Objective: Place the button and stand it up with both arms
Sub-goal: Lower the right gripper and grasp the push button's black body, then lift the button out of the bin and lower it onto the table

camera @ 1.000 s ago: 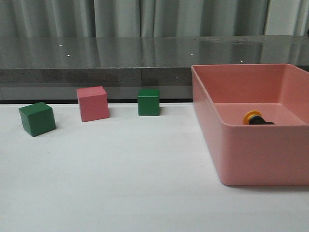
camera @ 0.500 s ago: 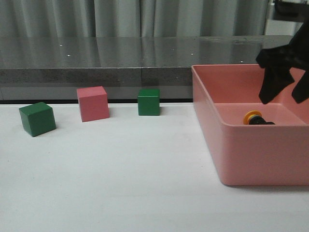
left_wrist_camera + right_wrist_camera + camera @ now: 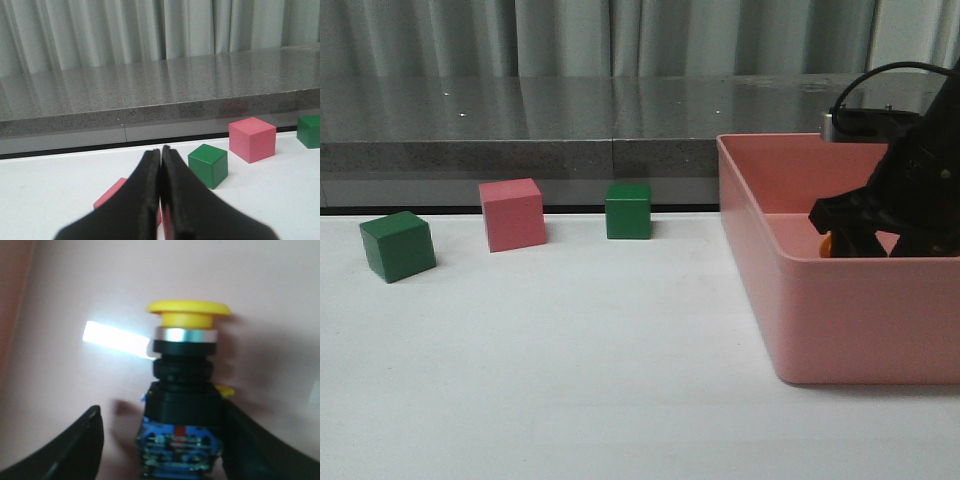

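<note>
The button [image 3: 183,385] lies on its side on the floor of the pink bin [image 3: 840,310]. It has a yellow cap, a silver collar, a black barrel and a blue base. My right gripper [image 3: 163,415] is open and down inside the bin, one finger on each side of the button's base. One finger is close against the base and the other stands off with a gap. In the front view the right gripper [image 3: 865,232] hides the button except for a sliver of its yellow cap [image 3: 826,243]. My left gripper [image 3: 160,152] is shut and empty, well above the table.
In the front view a green cube [image 3: 397,245], a pink cube [image 3: 512,214] and a second green cube [image 3: 628,210] sit on the white table left of the bin. The left wrist view shows another pink cube [image 3: 112,197] right behind the left fingers. A grey ledge runs along the back.
My right arm came into view from the upper right and dropped into the bin, so its open fingers now stand around the button. The cubes and the button have not moved.
</note>
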### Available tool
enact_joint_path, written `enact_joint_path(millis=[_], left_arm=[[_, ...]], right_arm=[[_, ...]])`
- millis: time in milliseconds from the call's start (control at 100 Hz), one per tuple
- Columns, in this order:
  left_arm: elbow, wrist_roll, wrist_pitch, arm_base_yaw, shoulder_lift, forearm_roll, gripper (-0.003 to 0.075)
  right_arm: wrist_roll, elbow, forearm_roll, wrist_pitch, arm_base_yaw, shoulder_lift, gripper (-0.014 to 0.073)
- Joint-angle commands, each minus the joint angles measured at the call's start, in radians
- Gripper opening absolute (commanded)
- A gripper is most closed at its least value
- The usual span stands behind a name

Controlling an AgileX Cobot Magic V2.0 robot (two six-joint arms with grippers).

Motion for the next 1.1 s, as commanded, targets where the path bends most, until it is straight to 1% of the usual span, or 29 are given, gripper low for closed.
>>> enact_joint_path(millis=[0, 30, 80, 130, 240, 400, 550, 630, 830, 940, 1090], left_arm=[[0.03, -0.011, -0.079, 0.002, -0.029, -0.008, -0.0019], [0.03, -0.011, -0.079, 0.002, -0.029, -0.008, -0.0019], [0.03, -0.011, -0.079, 0.002, -0.029, -0.008, -0.0019], [0.03, -0.011, -0.079, 0.002, -0.029, -0.008, -0.0019], [0.03, -0.011, -0.079, 0.002, -0.029, -0.008, -0.0019], [0.03, -0.011, -0.079, 0.002, -0.029, -0.008, -0.0019], [0.03, -0.011, -0.079, 0.002, -0.029, -0.008, -0.0019], [0.03, -0.011, -0.079, 0.002, -0.029, -0.008, -0.0019], [0.03, -0.011, -0.079, 0.002, -0.029, -0.008, -0.0019], [0.03, -0.011, -0.079, 0.002, -0.029, -0.008, -0.0019], [0.03, -0.011, -0.079, 0.002, -0.029, -0.008, -0.0019]], right_arm=[[-0.012, -0.028, 0.006, -0.031, -0.001, -0.035, 0.0326], [-0.011, -0.028, 0.006, -0.03, -0.001, -0.035, 0.0248], [-0.011, -0.032, 0.006, -0.024, -0.001, -0.035, 0.0153], [-0.011, -0.05, 0.006, -0.003, -0.001, -0.035, 0.01], [-0.011, -0.117, 0.006, 0.087, -0.001, -0.043, 0.0099], [-0.011, -0.259, 0.019, 0.268, 0.008, -0.097, 0.0099], [-0.017, -0.408, 0.019, 0.37, 0.062, -0.153, 0.0098], [-0.051, -0.481, 0.019, 0.405, 0.108, -0.156, 0.0098], [-0.342, -0.624, 0.019, 0.522, 0.25, -0.083, 0.0098], [-0.484, -0.664, 0.019, 0.517, 0.31, -0.017, 0.0098], [-0.678, -0.697, 0.019, 0.473, 0.379, 0.081, 0.0098]])
